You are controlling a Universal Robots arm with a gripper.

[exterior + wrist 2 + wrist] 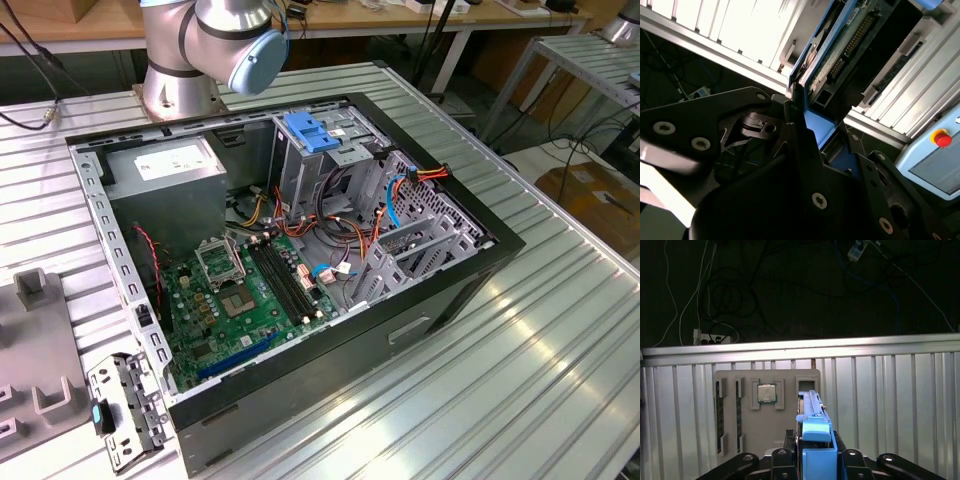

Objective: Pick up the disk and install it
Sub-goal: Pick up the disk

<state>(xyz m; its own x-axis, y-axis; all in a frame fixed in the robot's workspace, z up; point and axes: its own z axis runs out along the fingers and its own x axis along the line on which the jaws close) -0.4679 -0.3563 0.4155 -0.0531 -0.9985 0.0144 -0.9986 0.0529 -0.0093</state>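
The disk [811, 407] stands on edge between my fingers, its blue plastic rail [816, 432] facing the first wrist view. My gripper [815, 452] is shut on it, above a ribbed metal table. In the second wrist view the disk [842, 47] shows its circuit-board side and connector pins, framed in blue, with my gripper [807, 131] clamped on its near end. The open computer case [300, 250] lies on its side in the exterior view, with a drive cage [330, 150] at its far end.
A grey parts tray [767, 410] holding a processor [766, 392] and memory sticks lies under the disk. The case holds a green motherboard [245, 290], a grey power supply [165, 170], loose cables and a blue latch plate [312, 133]. The arm's base [180, 60] stands behind it. A red stop button [941, 138] shows nearby.
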